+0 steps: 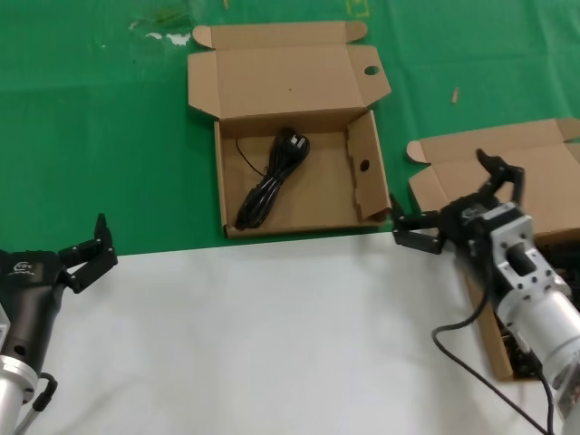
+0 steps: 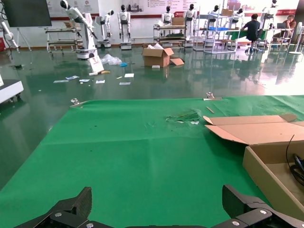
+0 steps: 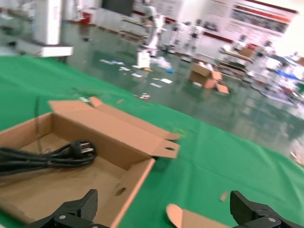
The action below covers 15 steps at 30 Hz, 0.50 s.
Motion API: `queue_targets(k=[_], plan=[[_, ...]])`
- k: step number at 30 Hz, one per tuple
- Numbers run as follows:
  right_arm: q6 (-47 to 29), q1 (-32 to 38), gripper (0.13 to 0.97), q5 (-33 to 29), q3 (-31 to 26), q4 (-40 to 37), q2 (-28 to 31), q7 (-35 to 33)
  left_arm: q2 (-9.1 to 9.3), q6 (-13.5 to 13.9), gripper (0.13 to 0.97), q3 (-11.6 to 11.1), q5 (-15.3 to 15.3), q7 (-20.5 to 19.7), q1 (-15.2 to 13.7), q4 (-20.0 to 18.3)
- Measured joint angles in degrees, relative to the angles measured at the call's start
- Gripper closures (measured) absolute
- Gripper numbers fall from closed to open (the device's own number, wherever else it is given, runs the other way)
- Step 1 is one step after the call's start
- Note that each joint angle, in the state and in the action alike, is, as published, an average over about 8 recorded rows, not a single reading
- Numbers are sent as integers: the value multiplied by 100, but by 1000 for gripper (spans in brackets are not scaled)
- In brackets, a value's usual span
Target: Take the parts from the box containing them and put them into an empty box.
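One black power cord (image 1: 272,177) lies coiled inside the middle box (image 1: 299,227), whose lid tab has a round hole (image 1: 372,71). The plain-lidded box (image 1: 544,168) stands at the right, mostly covered by my right arm; dark shapes (image 1: 518,361) show in its near corner. My right gripper (image 1: 441,195) is open and holds nothing, hovering over that box's left edge. In the right wrist view the right gripper (image 3: 164,204) faces the green cloth between the two boxes. My left gripper (image 1: 89,256) is open at the near left; the left gripper (image 2: 156,199) faces bare green cloth.
Green cloth (image 1: 91,136) covers the far half of the table and a white surface (image 1: 272,335) the near half. A cable (image 1: 471,372) trails from my right arm. Small scraps (image 1: 168,36) lie at the far left.
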Motion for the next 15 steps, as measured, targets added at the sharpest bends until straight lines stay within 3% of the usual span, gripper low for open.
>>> queue_targets(k=[9, 15], plan=[[553, -541, 129, 89, 223, 518, -23, 1015, 0, 0, 132, 0, 0, 1, 0, 0], [705, -690, 129, 113, 284, 661, -29, 1293, 0, 0, 132, 0, 0, 3, 0, 0]])
